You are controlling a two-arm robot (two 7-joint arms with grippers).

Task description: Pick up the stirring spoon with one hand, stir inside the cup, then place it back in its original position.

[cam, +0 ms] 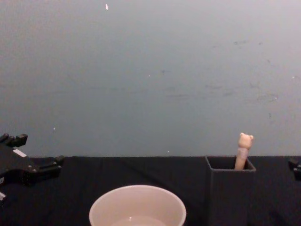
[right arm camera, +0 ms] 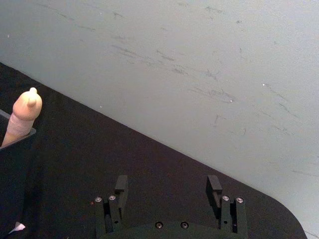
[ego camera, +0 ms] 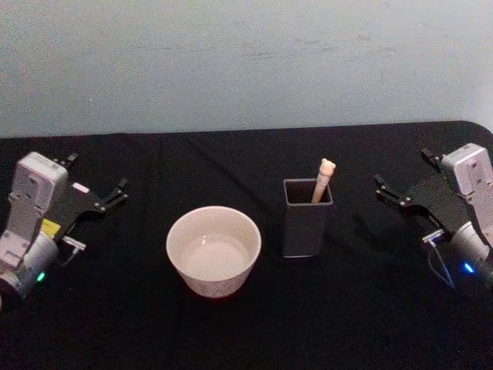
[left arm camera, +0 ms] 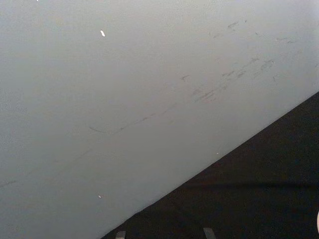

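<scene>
The stirring spoon (ego camera: 324, 177) stands in the dark grey square holder (ego camera: 306, 227), right of the table's middle; its cream handle with the bear head (cam: 244, 141) sticks up above the rim. Left of the holder stands the wide cream cup (ego camera: 212, 284), also in the chest view (cam: 141, 197). My left gripper (ego camera: 98, 171) rests open at the far left, well away from the cup. At the far right my right gripper (ego camera: 402, 167) is open with nothing between its fingers (right arm camera: 121, 185). The right wrist view has the spoon handle (right arm camera: 24, 117) some way off to one side.
A black cloth covers the table (ego camera: 139, 324). A pale scuffed wall (ego camera: 246, 62) rises right behind the table's far edge. The table's rounded back right corner (right arm camera: 279, 219) lies near my right gripper. Open cloth separates each gripper from the cup and holder.
</scene>
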